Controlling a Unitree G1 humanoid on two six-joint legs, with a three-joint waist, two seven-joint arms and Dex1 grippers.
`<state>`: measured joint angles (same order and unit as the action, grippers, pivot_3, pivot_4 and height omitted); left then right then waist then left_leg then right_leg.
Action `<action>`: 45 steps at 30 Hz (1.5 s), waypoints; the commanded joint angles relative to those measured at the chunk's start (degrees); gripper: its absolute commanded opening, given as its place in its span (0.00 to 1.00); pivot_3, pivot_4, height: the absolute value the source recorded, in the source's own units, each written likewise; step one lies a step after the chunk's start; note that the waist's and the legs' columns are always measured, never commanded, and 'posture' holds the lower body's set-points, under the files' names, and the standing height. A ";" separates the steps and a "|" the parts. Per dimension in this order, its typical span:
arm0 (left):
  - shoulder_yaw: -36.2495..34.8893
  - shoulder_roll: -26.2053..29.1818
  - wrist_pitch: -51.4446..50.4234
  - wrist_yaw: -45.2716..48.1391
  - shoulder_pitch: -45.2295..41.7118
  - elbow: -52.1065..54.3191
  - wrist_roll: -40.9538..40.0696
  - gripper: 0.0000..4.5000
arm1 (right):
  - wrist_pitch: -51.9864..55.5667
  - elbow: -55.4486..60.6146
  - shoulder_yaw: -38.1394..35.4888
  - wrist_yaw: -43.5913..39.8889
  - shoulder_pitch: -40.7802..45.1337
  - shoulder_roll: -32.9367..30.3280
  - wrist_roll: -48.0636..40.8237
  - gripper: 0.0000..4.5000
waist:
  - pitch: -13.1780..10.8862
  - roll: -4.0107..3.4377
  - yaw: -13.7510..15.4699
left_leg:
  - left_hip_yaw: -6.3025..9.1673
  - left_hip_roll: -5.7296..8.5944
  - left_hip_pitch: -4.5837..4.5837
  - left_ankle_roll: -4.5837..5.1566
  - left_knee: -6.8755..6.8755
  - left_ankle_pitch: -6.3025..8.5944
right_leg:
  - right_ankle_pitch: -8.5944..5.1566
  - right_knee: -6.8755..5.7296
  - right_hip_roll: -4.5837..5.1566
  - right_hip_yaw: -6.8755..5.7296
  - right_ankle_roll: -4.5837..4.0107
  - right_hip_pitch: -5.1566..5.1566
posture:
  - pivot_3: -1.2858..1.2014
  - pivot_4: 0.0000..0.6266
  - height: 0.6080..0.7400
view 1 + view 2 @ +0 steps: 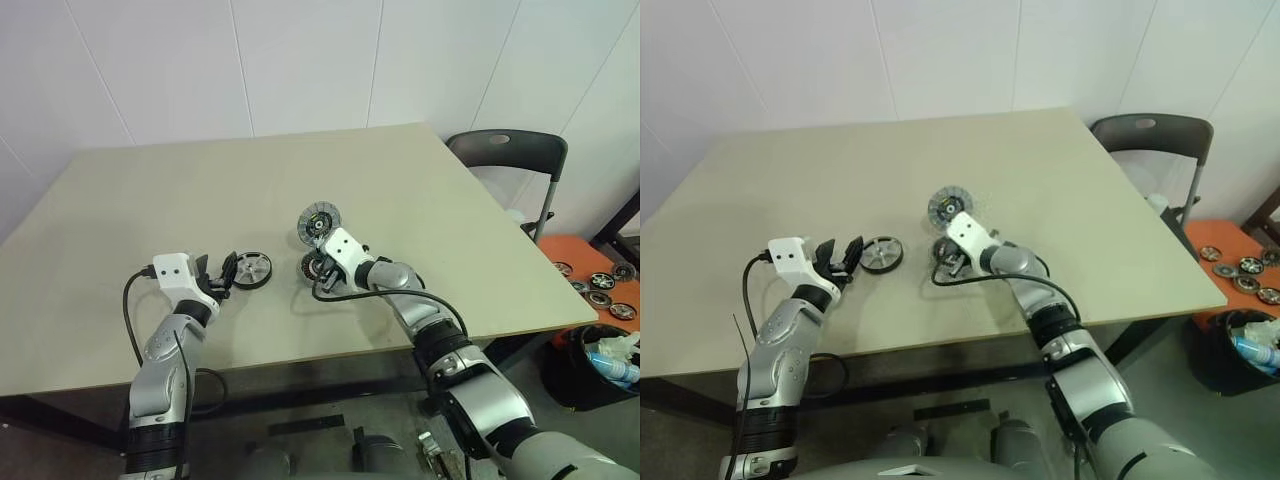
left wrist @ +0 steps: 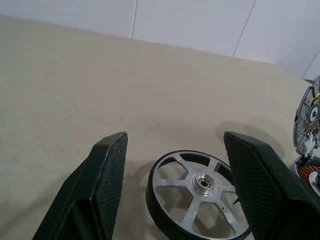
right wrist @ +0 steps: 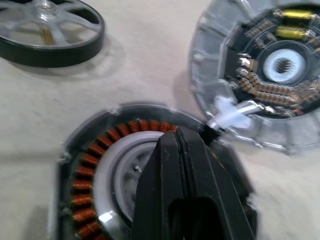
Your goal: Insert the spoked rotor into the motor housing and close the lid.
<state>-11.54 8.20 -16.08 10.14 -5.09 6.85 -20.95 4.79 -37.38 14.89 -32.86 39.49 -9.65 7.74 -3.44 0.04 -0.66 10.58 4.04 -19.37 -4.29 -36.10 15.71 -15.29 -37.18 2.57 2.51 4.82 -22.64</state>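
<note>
Motor housing (image 3: 105, 170) rests on the tabletop (image 1: 120, 250) with copper windings ringing its central hub; its lid (image 1: 319, 221) stands open, hinged at the far edge. My right gripper (image 3: 179, 150) is clenched, fingers pressed together, poised over the housing's open cup, holding nothing. My left gripper (image 2: 175, 175) is spread wide and empty. The spoked rotor (image 2: 197, 200) lies flat on the tabletop beyond its two fingers, left of the housing.
</note>
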 commanded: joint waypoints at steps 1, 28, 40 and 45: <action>-0.16 0.15 1.28 0.42 -1.07 0.68 0.16 0.72 | 1.61 0.30 -0.92 0.57 0.59 -1.32 0.38 0.00 | 0.01 0.00 -0.01 | 0.00 0.00 0.01 0.00 0.00 0.00 | 0.00 0.00 0.00 0.00 0.00 0.00 | 0.52 0.00 1.00; -0.08 0.09 1.70 0.30 -1.35 0.24 0.13 0.72 | 1.88 -3.18 2.13 4.15 2.45 0.42 4.16 0.00 | 0.01 0.01 -0.13 | -0.01 -0.01 -0.03 0.00 0.05 0.00 | 0.01 -0.01 -0.01 0.00 0.01 -0.07 | 0.52 0.00 1.00; -0.15 0.17 1.94 0.51 -1.84 -0.34 0.11 0.72 | 2.17 -1.53 0.31 2.66 1.55 1.58 1.89 0.00 | 0.26 0.15 -0.16 | -0.01 -0.01 0.35 0.00 -0.01 0.00 | -0.10 -0.01 -0.02 0.00 0.09 0.35 | 0.52 0.00 1.00; -0.17 0.23 1.97 0.59 -2.10 -0.42 0.09 0.72 | -2.89 5.38 -7.15 0.04 2.04 6.26 -8.85 0.00 | 0.24 0.13 -0.53 | 0.01 -0.02 -0.05 0.00 0.04 0.00 | 0.01 -0.01 -0.02 0.02 0.02 -0.11 | 0.52 0.00 1.00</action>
<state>-11.51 8.19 -15.35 10.26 -5.74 5.41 -20.90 4.50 -36.51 9.97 -31.83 39.81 -4.53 2.45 -3.20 0.17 -1.20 10.59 4.02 -19.45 -4.30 -36.02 15.71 -15.27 -37.19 2.54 2.54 4.85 -22.79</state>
